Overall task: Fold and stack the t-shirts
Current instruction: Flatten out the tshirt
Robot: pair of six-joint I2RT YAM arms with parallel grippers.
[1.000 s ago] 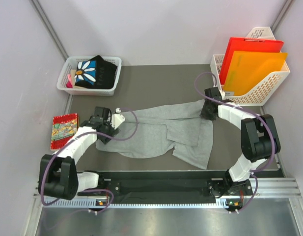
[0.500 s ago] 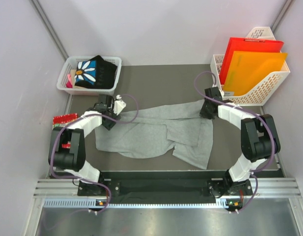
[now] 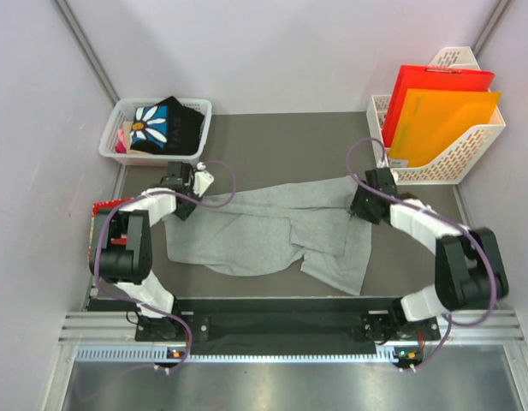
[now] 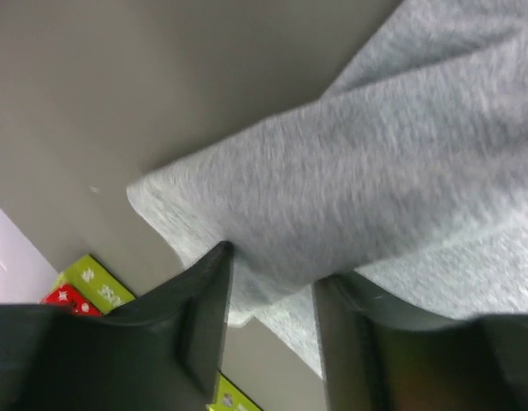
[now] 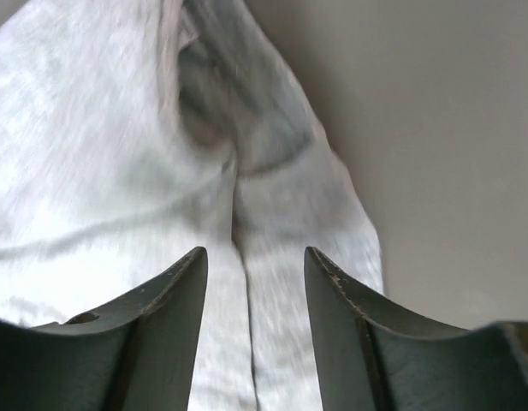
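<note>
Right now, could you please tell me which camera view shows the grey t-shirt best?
The top external view: the grey t-shirt lies there whole, spread rumpled across the table. The left wrist view shows only a blurred fold between its jaws; the right wrist view, a bunched patch beyond its open jaws.

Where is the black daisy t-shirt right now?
In the top view, the black daisy t-shirt lies in the white basket at the far left, beyond the grey t-shirt spread out in the middle.

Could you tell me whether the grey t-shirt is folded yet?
Not folded: the grey t-shirt lies spread and rumpled across the table.
</note>
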